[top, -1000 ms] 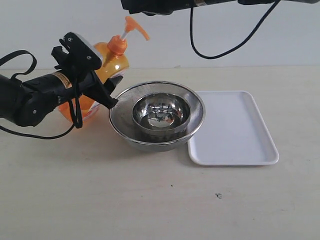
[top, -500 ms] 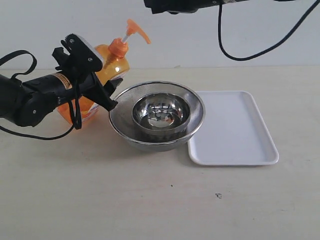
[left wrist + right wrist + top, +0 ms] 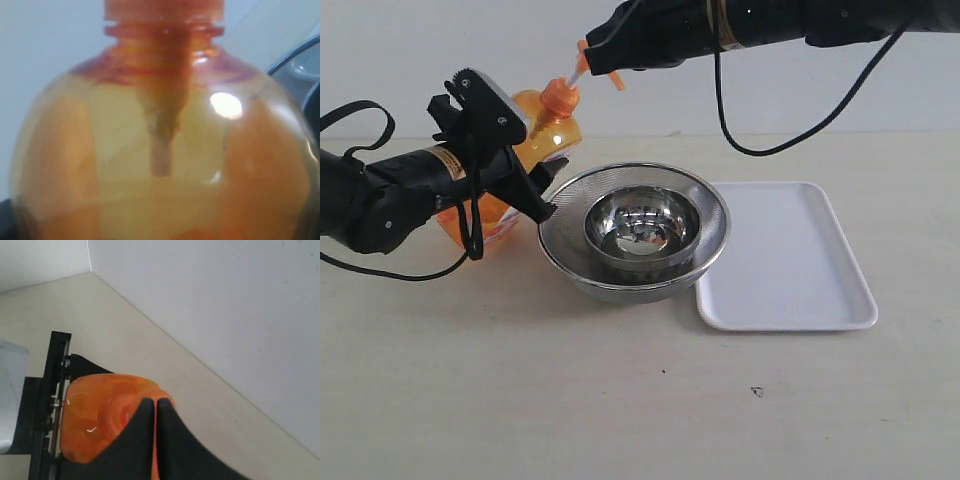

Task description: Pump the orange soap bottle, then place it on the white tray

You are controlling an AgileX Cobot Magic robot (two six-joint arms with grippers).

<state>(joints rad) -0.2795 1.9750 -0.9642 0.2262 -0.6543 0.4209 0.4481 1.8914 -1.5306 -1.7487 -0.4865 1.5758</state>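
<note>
My left tool [image 3: 550, 187] is clamped around the body of the orange soap bottle [image 3: 545, 125], one finger across the front of it and the other behind. From the left wrist camera the bottle [image 3: 160, 150] fills nearly the whole view, with the dip tube hanging down inside the translucent shoulder. The bottle leans toward the middle of the worktop [image 3: 620, 400], at the left of the scene, just beside the wire strainer [image 3: 560, 255]. My left arm hides its base, so I cannot tell whether it rests on the surface.

My right tool [image 3: 592, 60] reaches in from above, right at the pump nozzle. In the right wrist view its [image 3: 155, 402] two black fingers are pressed together, tips directly over the orange pump head [image 3: 100, 420]; whether they press on it I cannot tell.

A steel bowl [image 3: 640, 225] sits inside the strainer. The white tray [image 3: 820, 290] lies flat to the right of the strainer, its near corner tucked against the rim, well apart from the bottle.
</note>
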